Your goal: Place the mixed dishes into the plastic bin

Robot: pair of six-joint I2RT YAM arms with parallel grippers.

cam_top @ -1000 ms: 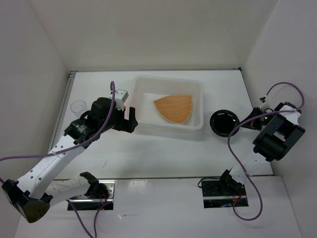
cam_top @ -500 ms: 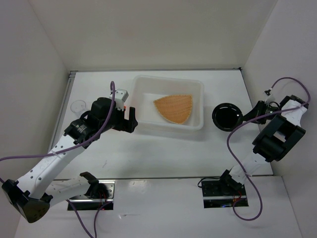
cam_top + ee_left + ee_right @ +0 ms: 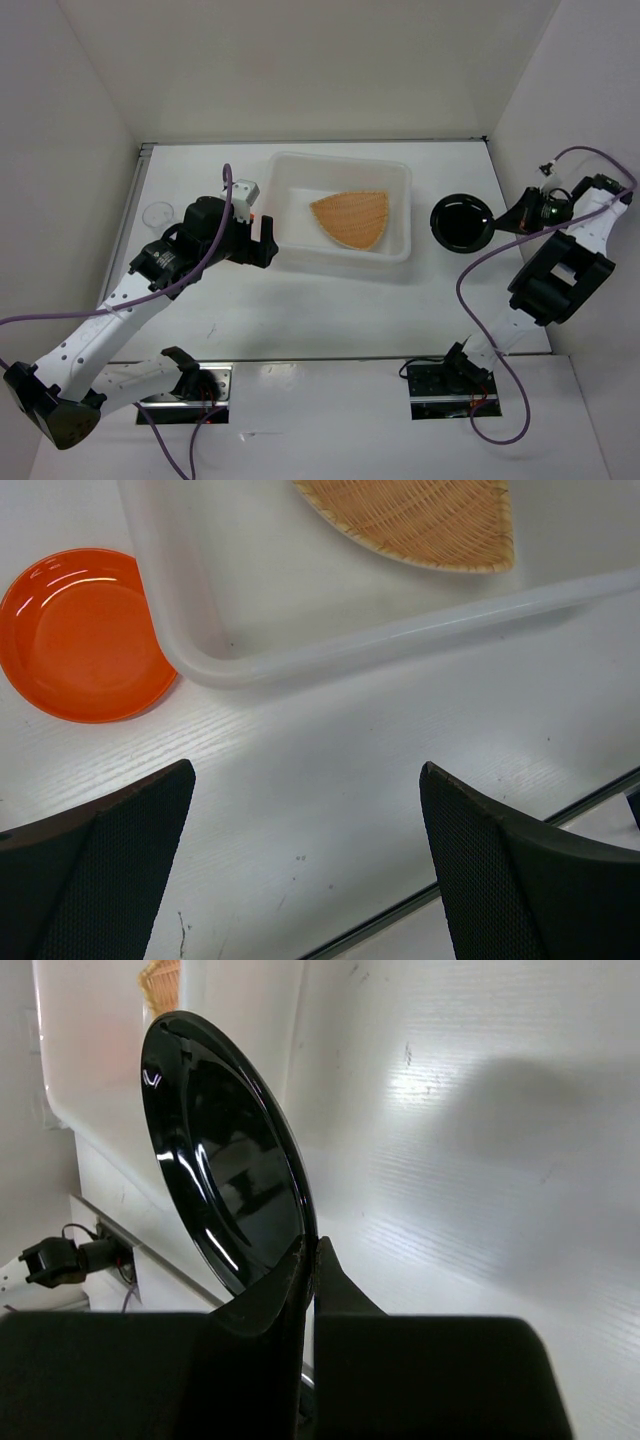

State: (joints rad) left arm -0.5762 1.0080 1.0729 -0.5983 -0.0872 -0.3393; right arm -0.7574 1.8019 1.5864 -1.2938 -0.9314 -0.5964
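Note:
The white plastic bin (image 3: 396,178) stands at the middle back, with the tan woven plate (image 3: 352,217) lying inside it. My right gripper (image 3: 493,224) is shut on the rim of the small black plate (image 3: 460,224) and holds it tilted, to the right of the bin. In the right wrist view the jaws (image 3: 312,1247) pinch the black plate (image 3: 220,1160) at its lower edge. My left gripper (image 3: 264,243) is open and empty at the bin's left front corner. The orange plate (image 3: 85,630) lies on the table against that corner of the bin (image 3: 400,635). One clear cup (image 3: 157,213) stands far left.
White walls close in the table on the left, back and right. The woven plate (image 3: 420,520) shows at the top of the left wrist view. The table's front edge runs past the left fingers (image 3: 520,880). Purple cables hang along both arms.
My right gripper has carried the black plate up and toward the back, a little farther from the bin's right side. The left arm has not moved.

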